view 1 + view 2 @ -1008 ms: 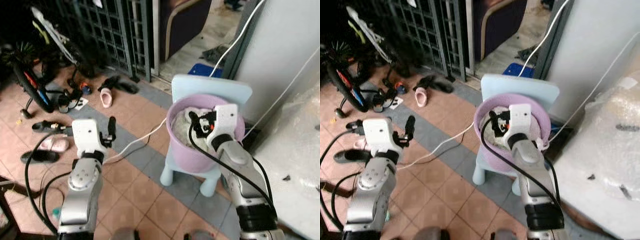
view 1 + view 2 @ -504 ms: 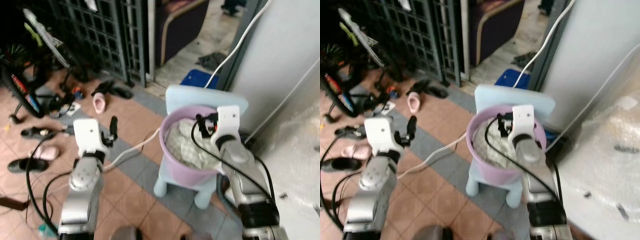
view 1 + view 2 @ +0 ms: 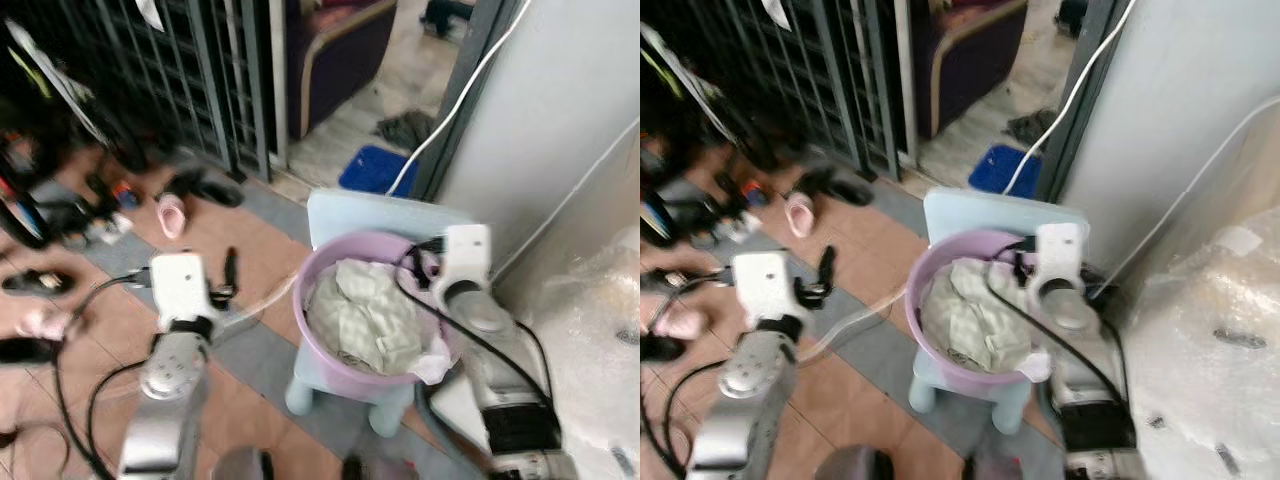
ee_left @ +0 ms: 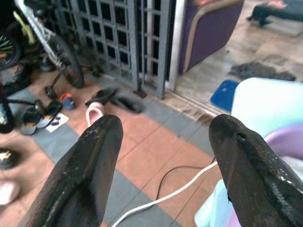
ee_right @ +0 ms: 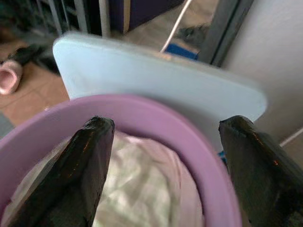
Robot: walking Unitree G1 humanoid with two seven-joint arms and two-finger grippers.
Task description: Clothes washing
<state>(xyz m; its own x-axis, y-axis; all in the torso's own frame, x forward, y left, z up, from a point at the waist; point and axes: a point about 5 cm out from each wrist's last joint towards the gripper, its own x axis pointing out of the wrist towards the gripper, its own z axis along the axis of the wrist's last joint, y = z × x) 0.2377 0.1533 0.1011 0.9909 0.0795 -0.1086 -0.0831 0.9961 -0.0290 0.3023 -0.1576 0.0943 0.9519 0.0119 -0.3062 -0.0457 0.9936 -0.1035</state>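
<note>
While the right gripper hangs wide open, empty, over the purple basin, crumpled clothes just below.

A basin sits on a small chair, and crumpled clothes lie inside it. The right gripper hangs over the basin's right rim, fingers spread. The left gripper is to the left of the chair, above the floor, fingers apart. A cable runs across the floor tiles toward the chair. Slippers lie farther left, before a metal gate. A wall stands behind the chair on the right.
</note>
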